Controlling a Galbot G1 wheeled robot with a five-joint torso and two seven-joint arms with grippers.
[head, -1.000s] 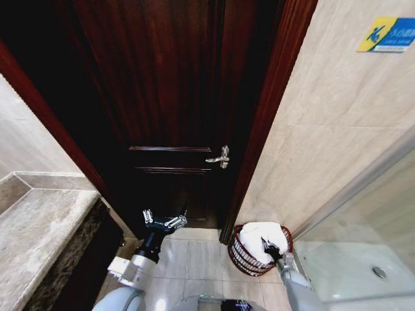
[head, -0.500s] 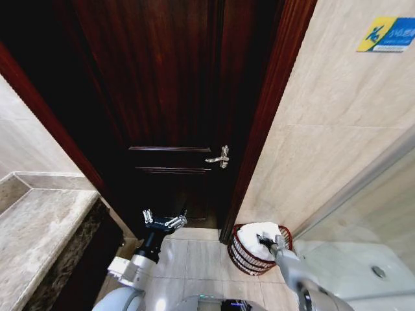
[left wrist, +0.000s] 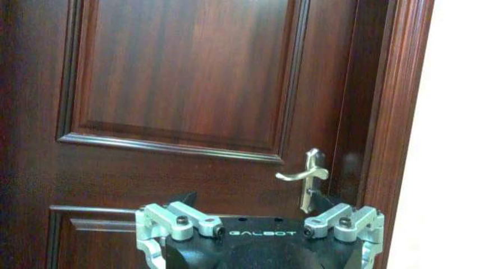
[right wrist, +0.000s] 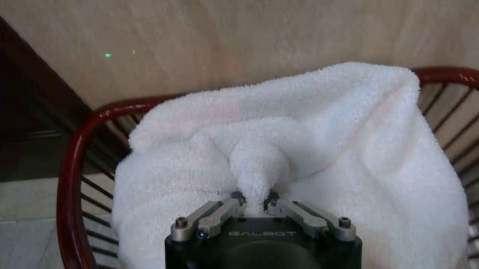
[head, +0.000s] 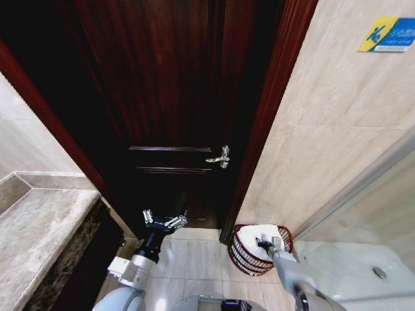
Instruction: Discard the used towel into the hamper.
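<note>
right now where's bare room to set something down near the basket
Free: pale floor tiles between the hamper and open left gripper; grey stone counter. Crowded: red-brown wire hamper, white terry towel pinched by the right gripper.

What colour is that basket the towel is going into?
Dark red-brown wire; the hamper shows best in the right wrist view, holding the white towel.

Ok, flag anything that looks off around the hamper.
Nothing stands out. The hamper stands upright by the door frame, the white towel heaped inside it, the right gripper pinching a fold.
</note>
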